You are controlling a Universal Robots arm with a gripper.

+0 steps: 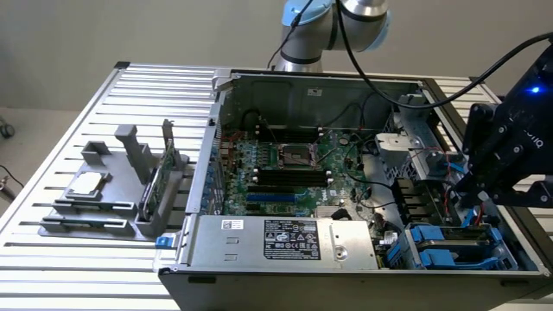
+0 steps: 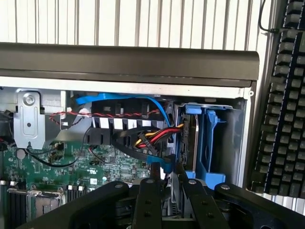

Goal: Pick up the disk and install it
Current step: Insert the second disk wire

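Blue-framed disk [image 2: 190, 143] stands on edge in the computer case's [image 1: 346, 278] drive bay, the jaws open just above its near edge.

Open computer case [image 1: 346, 194] on slatted table [image 1: 78, 272], pincer [image 1: 484, 194] over blue drive bay [image 1: 454, 249]

Open computer case [image 1: 207, 116]; keyboard [image 2: 281, 109] beside it

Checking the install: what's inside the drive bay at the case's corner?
The disk stands on edge in its blue carrier inside the drive bay, cables beside it. Its connector end is hidden behind the tool.
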